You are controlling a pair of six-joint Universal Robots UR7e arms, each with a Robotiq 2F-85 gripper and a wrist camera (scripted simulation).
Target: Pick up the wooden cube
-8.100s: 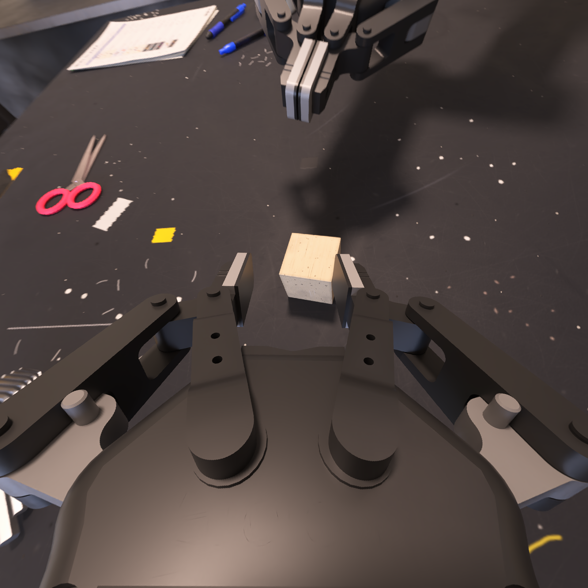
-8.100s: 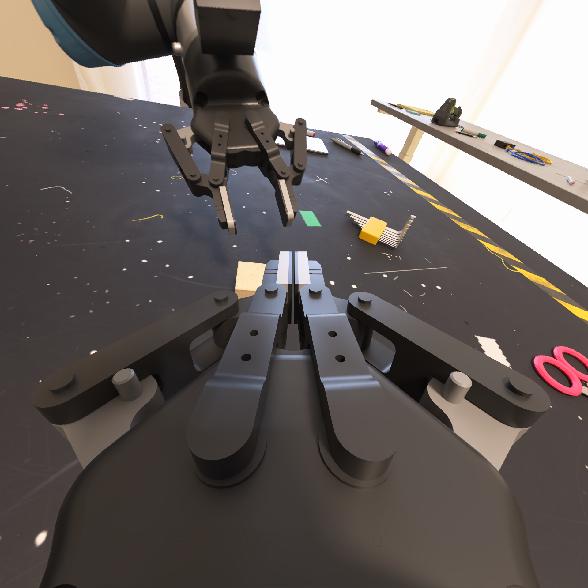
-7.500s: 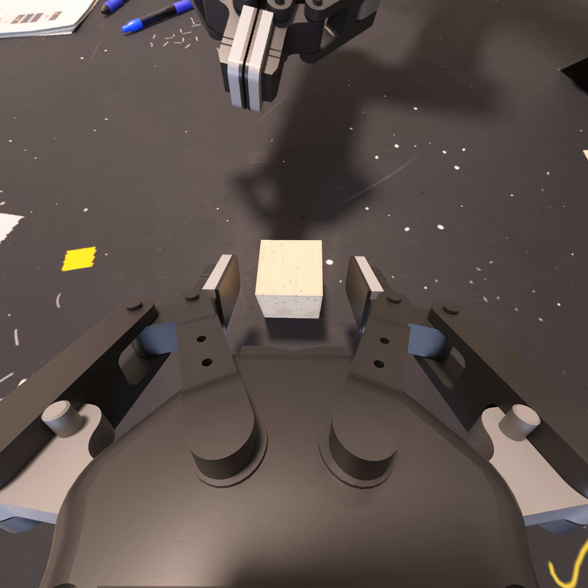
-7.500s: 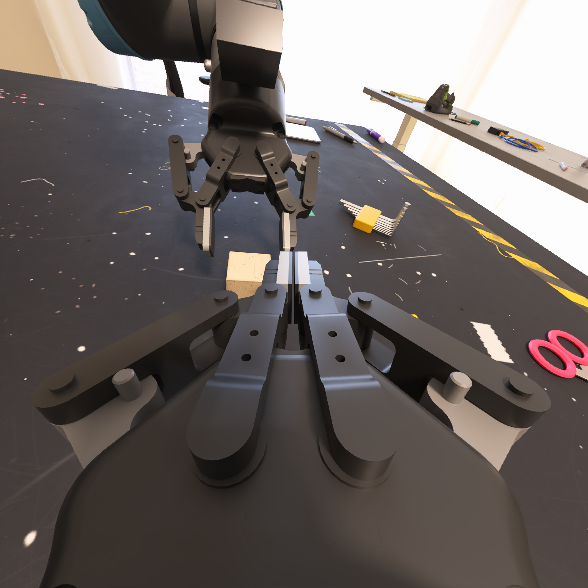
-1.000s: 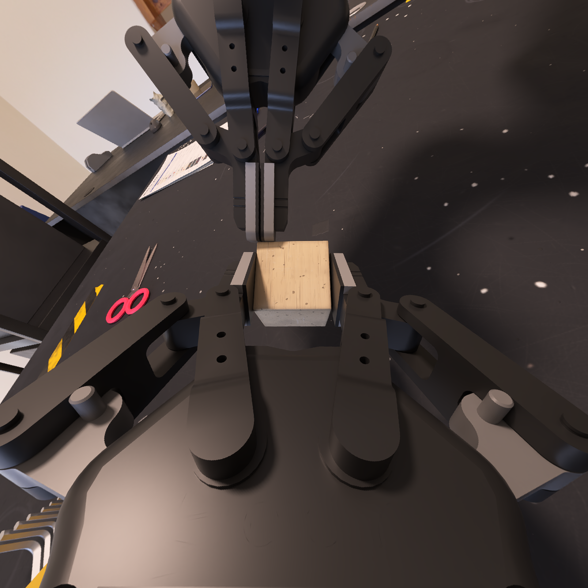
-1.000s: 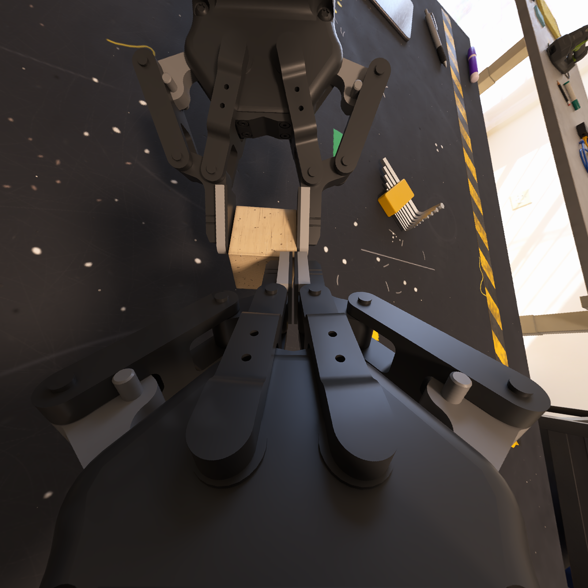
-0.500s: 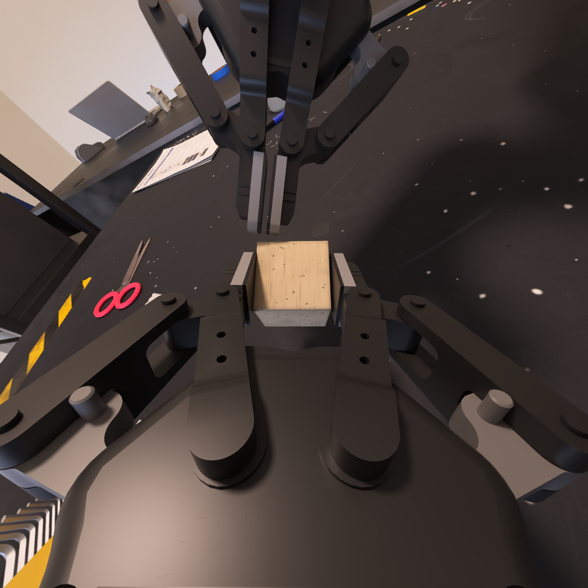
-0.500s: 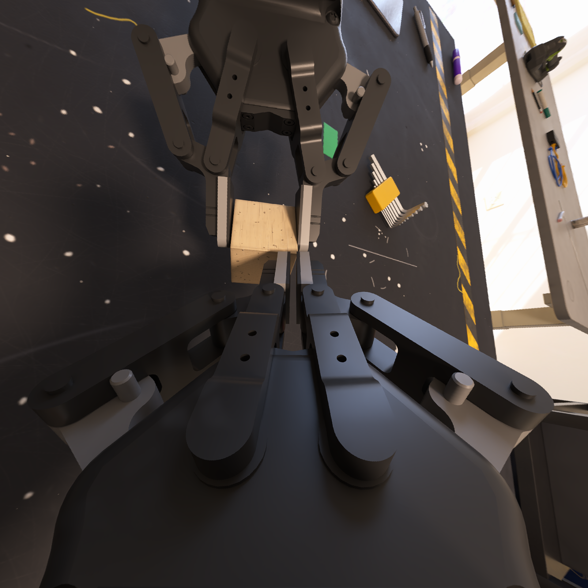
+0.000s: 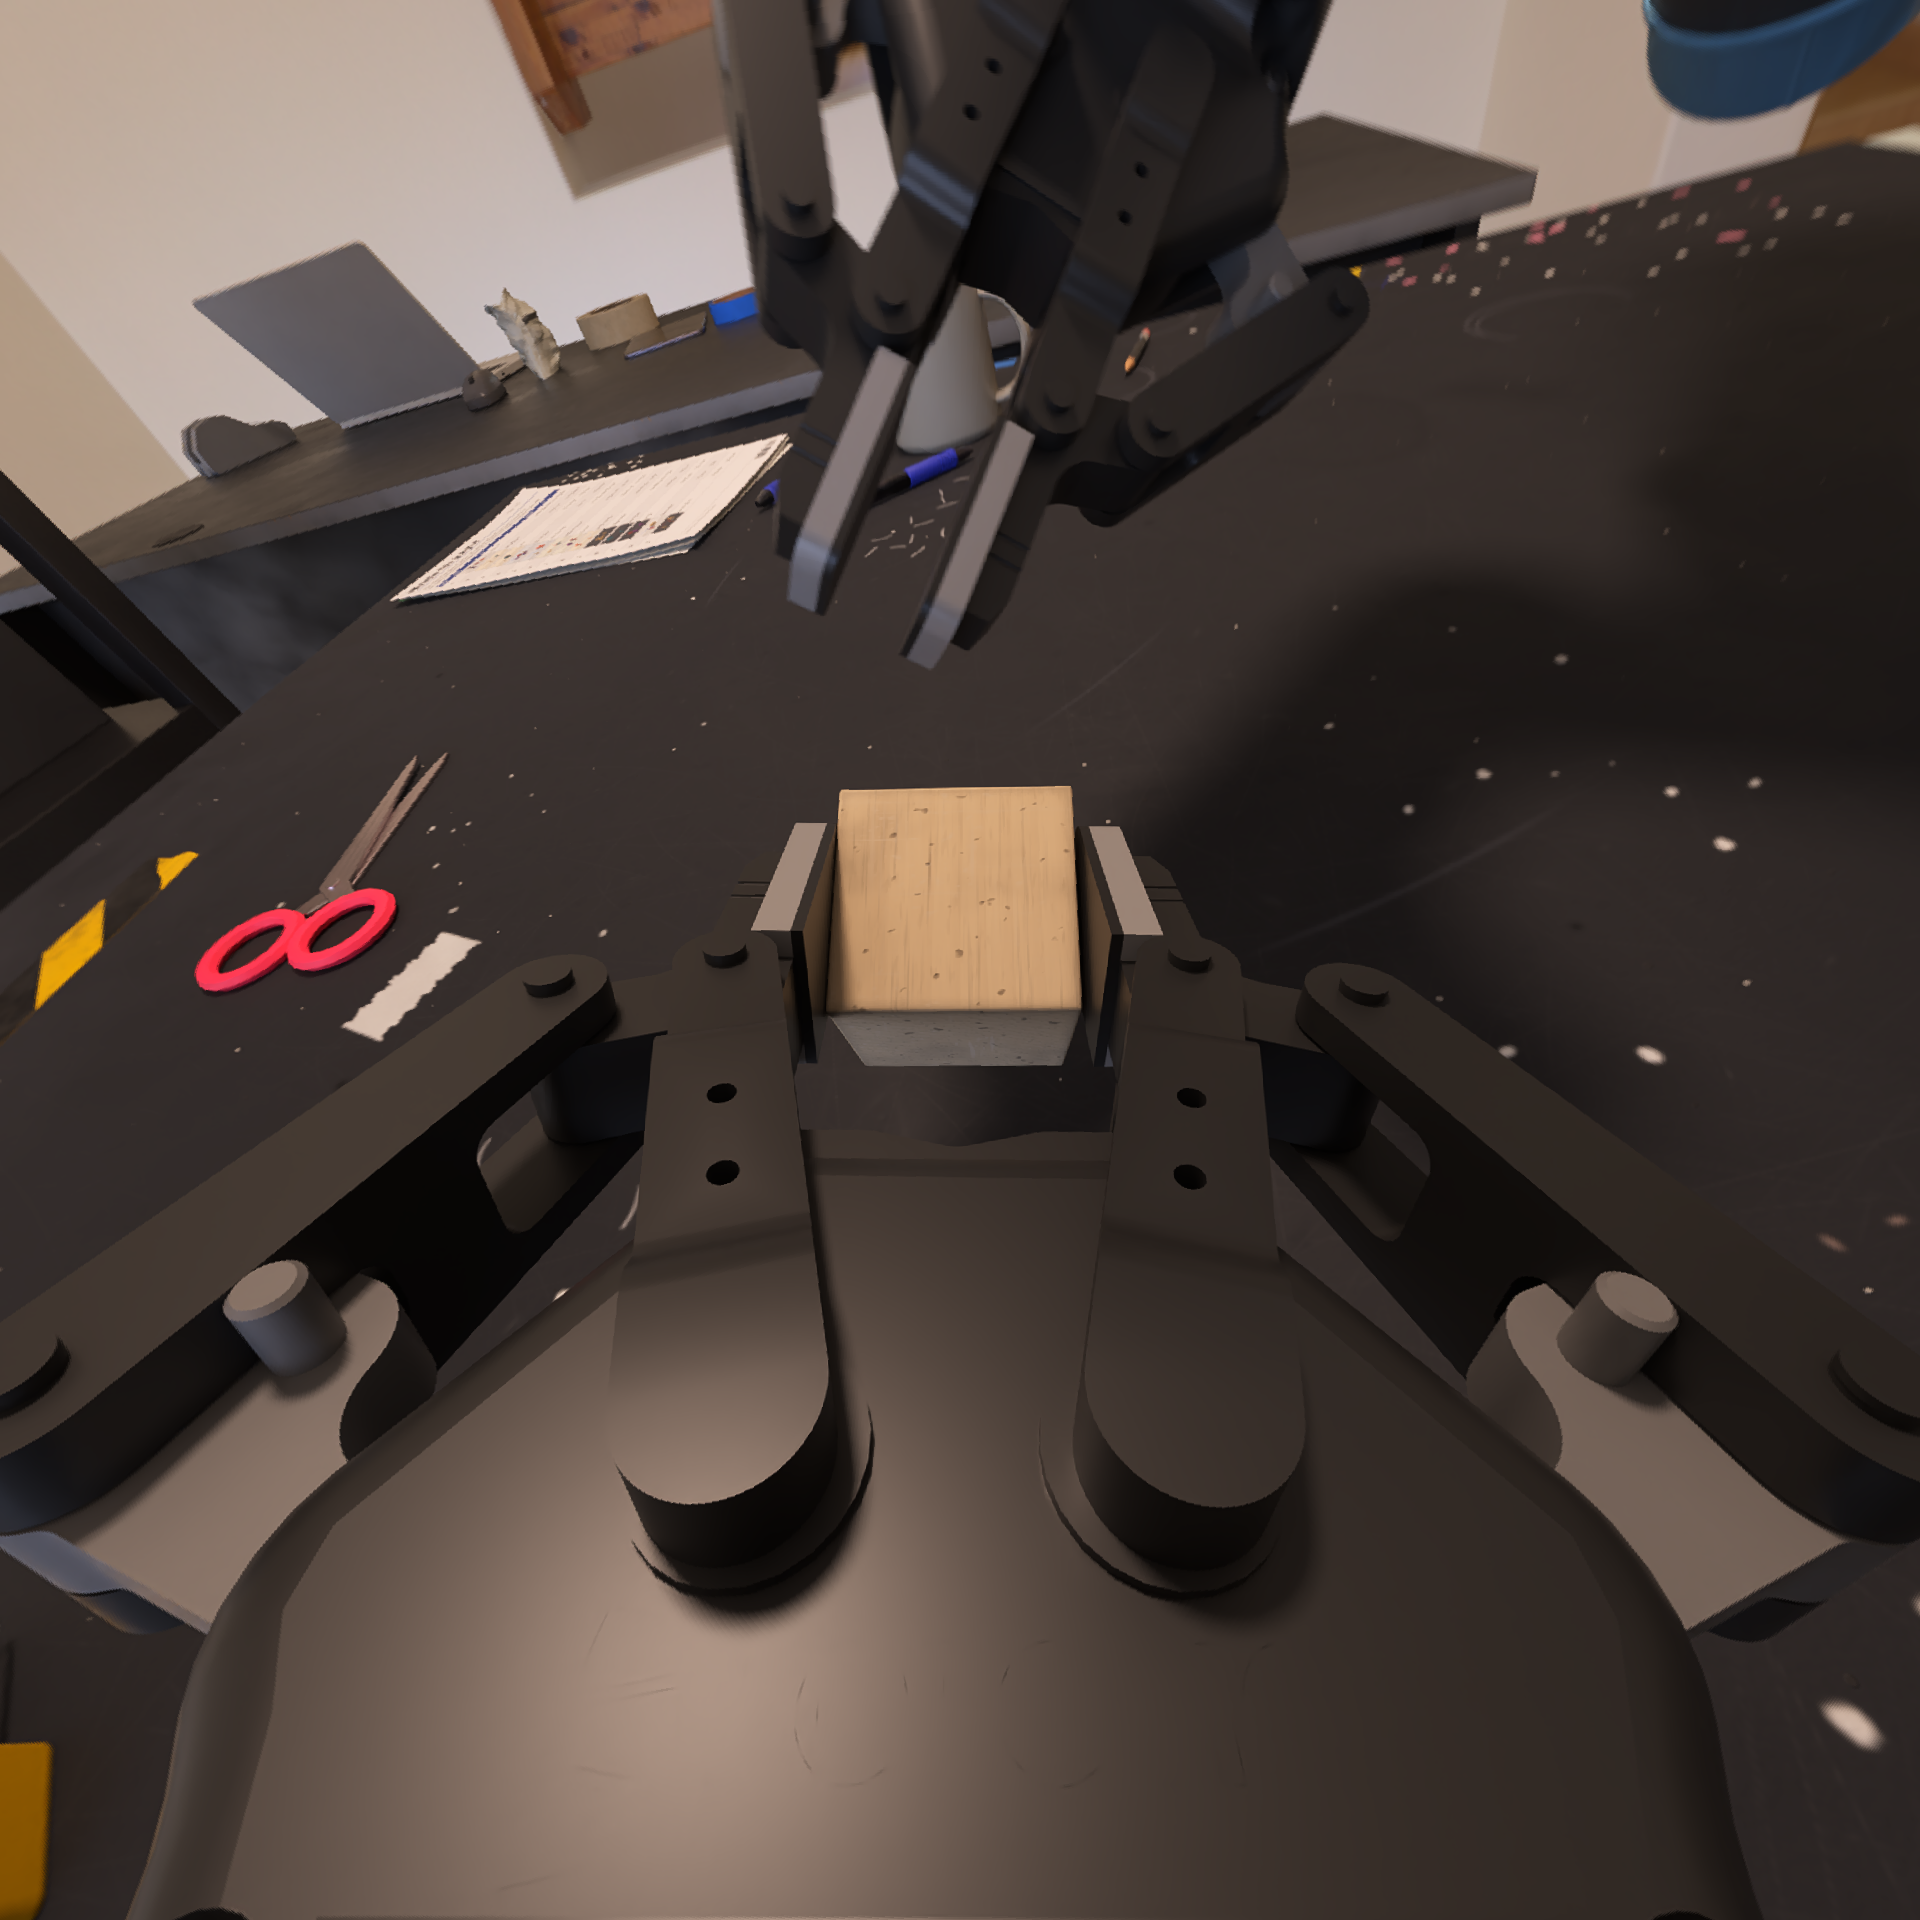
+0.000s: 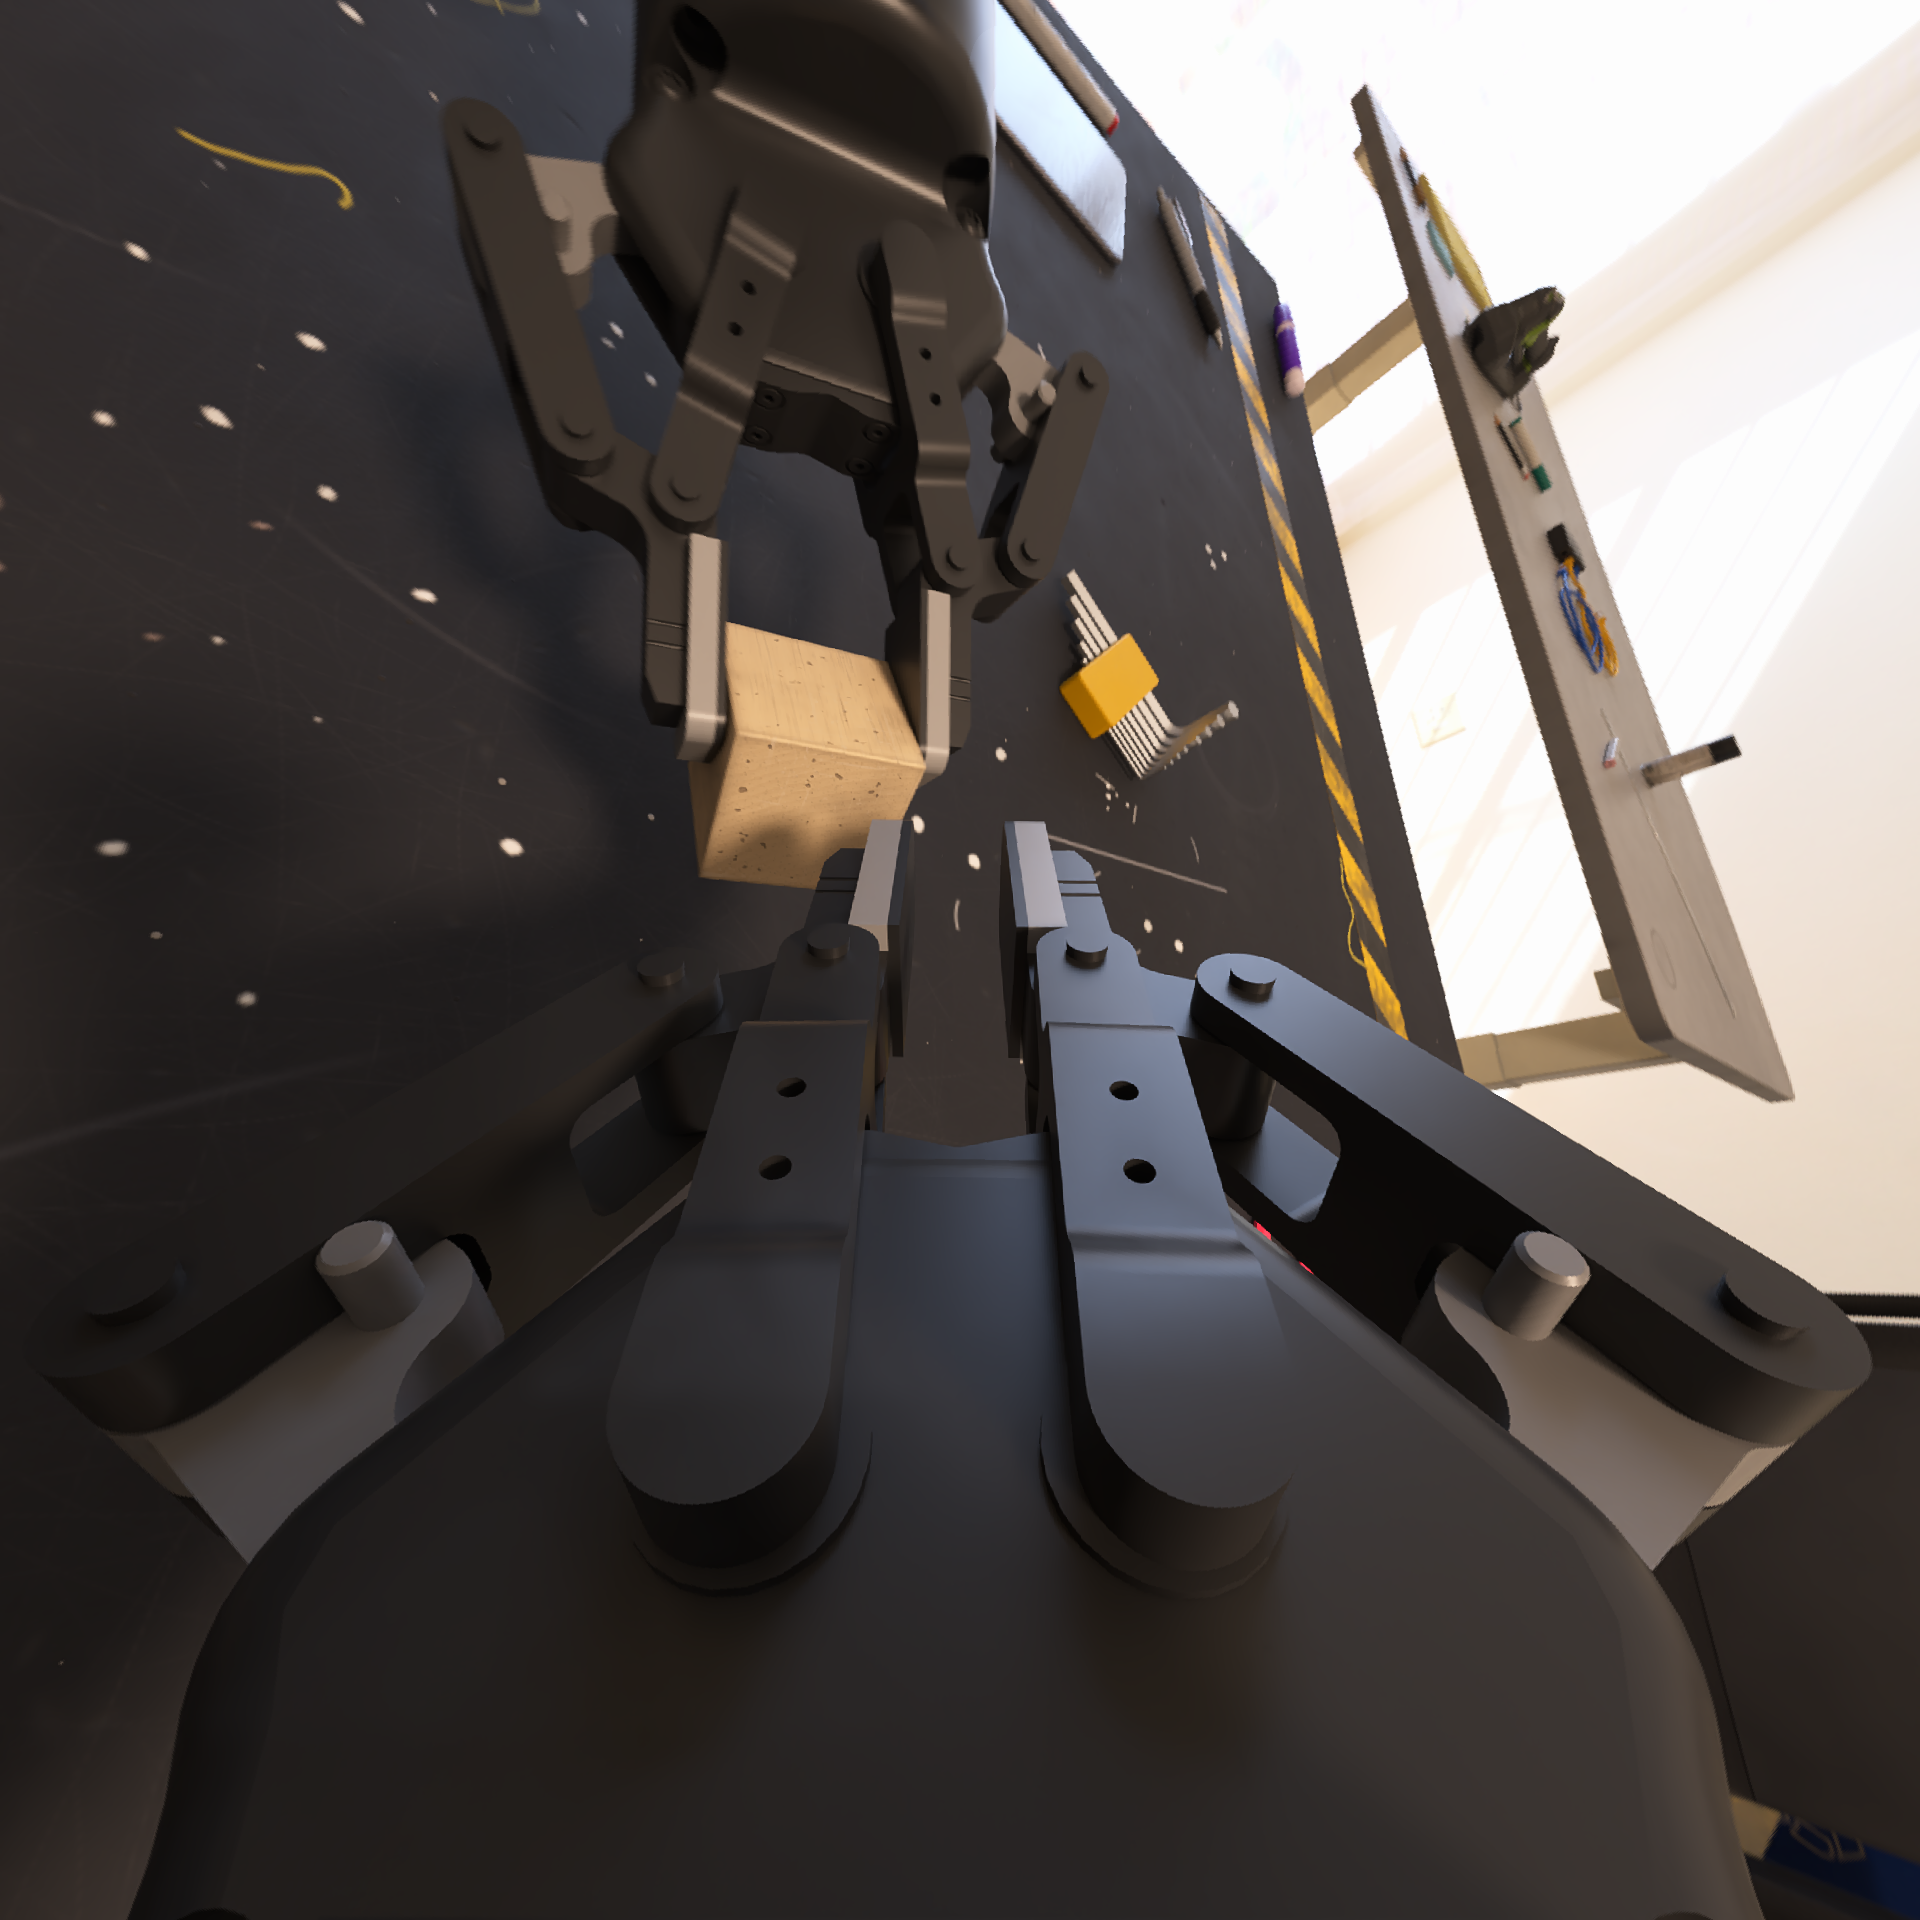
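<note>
The pale square-faced wooden cube is clamped by the left gripper, while the right gripper is held slightly parted, empty.

No legible text, brand, number or sign in either view. Left wrist view: printed sheet lying on the black table at about 10 o'clock from the wooden cube carries coloured rows and dark blocks, all too small and blurred to read. Right wrist view: yellow-and-black hazard stripe along the table edge at 1 o'clock is pattern only, no characters.
</note>
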